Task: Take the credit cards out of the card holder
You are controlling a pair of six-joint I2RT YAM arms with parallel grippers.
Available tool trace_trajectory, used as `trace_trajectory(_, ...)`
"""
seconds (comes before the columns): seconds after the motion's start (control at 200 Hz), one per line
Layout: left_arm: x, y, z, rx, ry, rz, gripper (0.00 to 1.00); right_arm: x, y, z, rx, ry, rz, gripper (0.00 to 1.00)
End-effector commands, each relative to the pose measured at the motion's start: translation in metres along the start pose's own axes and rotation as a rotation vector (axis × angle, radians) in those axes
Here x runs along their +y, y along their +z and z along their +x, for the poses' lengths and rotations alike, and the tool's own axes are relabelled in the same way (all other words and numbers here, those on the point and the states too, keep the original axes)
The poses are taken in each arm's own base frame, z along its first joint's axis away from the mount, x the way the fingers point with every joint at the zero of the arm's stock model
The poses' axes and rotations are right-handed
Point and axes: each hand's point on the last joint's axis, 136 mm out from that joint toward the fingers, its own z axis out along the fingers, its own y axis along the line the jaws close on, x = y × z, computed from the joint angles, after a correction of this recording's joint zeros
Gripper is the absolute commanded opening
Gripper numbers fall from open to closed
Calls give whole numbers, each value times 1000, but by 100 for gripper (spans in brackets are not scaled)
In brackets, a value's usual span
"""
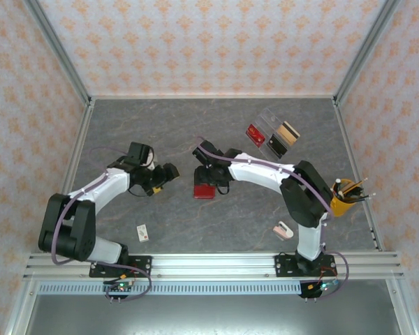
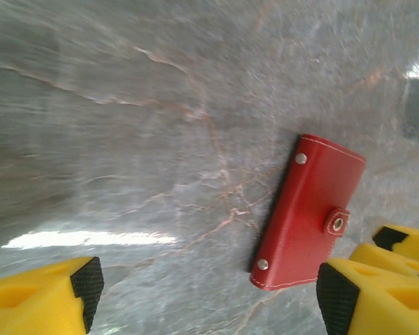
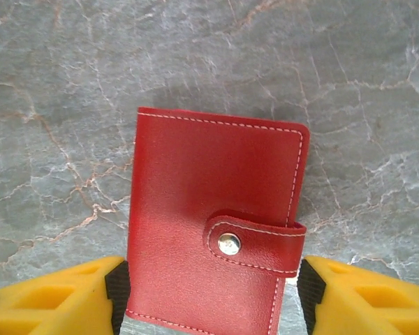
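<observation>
The card holder (image 3: 216,230) is a red wallet lying flat on the grey marble table, closed, its strap snapped down. It also appears at the table's middle (image 1: 204,190). Any credit cards inside it are hidden. My right gripper (image 3: 211,296) comes down over it from above, one black pad against its left edge and the other against the strap end. My left gripper (image 2: 209,293) hovers open just left of the holder (image 2: 304,216), whose near corner lies close to my right fingertip (image 2: 335,296); nothing is between the pads. From above, the left gripper (image 1: 169,172) sits a short way left of the right gripper (image 1: 211,174).
A clear plastic tray (image 1: 271,120) at the back right holds a red card (image 1: 255,132), a dark card (image 1: 278,145) and a tan card (image 1: 288,131). A yellow cup of pens (image 1: 344,200) stands at the right edge. A small white card (image 1: 144,232) and a pinkish item (image 1: 284,228) lie near the front.
</observation>
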Motion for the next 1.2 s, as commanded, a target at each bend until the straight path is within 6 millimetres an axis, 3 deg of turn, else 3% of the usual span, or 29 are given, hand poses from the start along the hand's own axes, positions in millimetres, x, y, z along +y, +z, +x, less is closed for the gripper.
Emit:
trace_trajectory(0.0,-26,12,4,34,8,122,76,-5,6,-2,-3,59,8,64)
trace_trajectory(0.28,-40,32,11,87,34,157,64,-17,19,6,68,7,70,49)
trace_trajectory(0.751,-56,62,24,188,60,217,49,-23,35,13,122,4,31,47)
trace_trajectory(1.196,-68,68,26,222,60,273,41,-25,42,18,153,7,-24,45)
